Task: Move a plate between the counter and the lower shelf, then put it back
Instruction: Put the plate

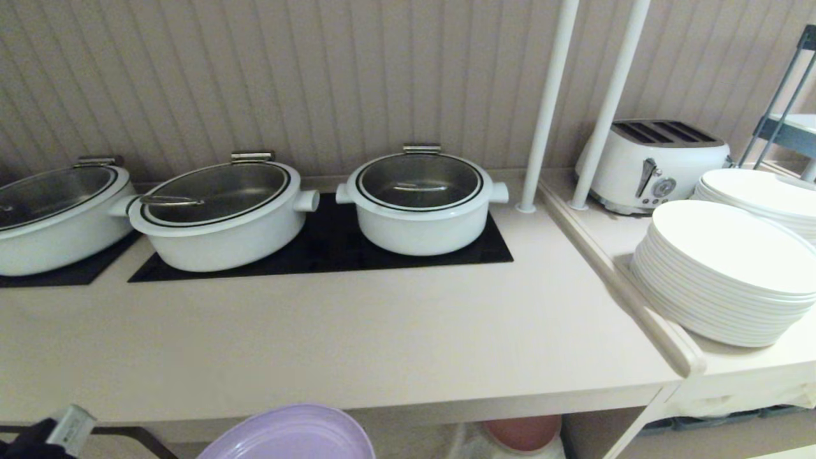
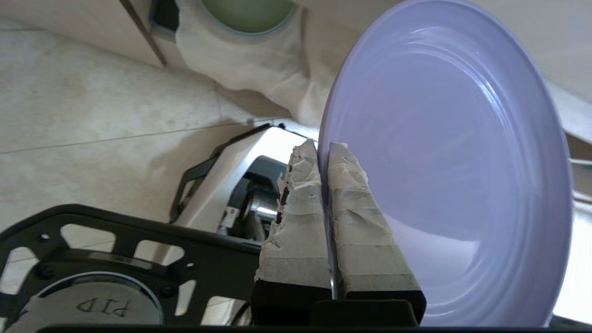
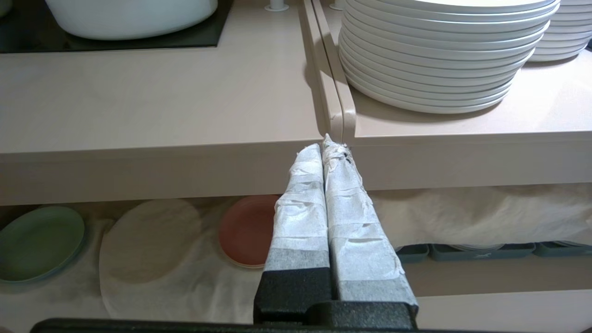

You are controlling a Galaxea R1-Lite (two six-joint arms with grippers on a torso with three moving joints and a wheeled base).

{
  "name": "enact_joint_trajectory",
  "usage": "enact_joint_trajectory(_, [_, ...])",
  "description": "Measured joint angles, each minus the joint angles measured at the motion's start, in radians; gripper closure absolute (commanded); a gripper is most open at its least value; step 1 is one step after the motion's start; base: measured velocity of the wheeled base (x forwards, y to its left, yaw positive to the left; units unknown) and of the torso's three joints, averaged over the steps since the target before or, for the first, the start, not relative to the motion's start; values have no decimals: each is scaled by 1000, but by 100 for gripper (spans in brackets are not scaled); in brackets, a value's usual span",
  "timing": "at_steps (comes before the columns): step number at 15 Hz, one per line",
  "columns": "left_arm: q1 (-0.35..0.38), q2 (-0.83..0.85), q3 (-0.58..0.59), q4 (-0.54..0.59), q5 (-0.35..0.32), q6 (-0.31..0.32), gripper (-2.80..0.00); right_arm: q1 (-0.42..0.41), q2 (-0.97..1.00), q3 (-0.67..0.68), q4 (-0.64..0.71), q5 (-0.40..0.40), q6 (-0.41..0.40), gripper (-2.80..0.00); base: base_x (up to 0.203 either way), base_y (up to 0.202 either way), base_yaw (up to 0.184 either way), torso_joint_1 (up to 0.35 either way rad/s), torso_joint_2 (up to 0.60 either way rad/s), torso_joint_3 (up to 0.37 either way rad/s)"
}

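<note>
Up front, from the head view, we see the counter [image 1: 331, 344] carrying three white pots [image 1: 421, 201] on black hob panels [image 1: 319, 255] toward its back edge, with a toaster [image 1: 650, 164] and stacks of white plates [image 1: 727, 274] on the adjoining surface to the right. The lavender plate [image 1: 290, 435] shows below the counter's front edge, toward its left half, clear of the counter.

From the left wrist view, we see the left pincer [image 2: 323, 152] clamped narrow on the plate's [image 2: 453, 162] rim, holding it in the air before the cloth-draped lower shelf [image 2: 240, 64], where a green plate [image 2: 247, 14] lies.

From the right wrist view, the right pincer [image 3: 329, 147] is pressed shut on nothing, before the counter's front edge; a pink-red plate [image 3: 245, 229] lies on the lower shelf.
</note>
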Motion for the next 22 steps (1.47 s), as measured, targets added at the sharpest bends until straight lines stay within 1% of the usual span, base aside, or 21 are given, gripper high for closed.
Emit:
enact_joint_trajectory(6, [30, 0, -14, -5, 3, -1, 0, 0, 0, 0, 0, 0, 1, 0, 0, 0, 0, 0, 0, 0])
enact_joint_trajectory(10, [33, 3, -22, -5, 19, 5, 0, 1, 0, 0, 0, 0, 1, 0, 0, 0, 0, 0, 0, 0])
enact_joint_trajectory(22, [34, 1, -21, -6, 21, 5, 0, 1, 0, 0, 0, 0, 1, 0, 0, 0, 0, 0, 0, 0])
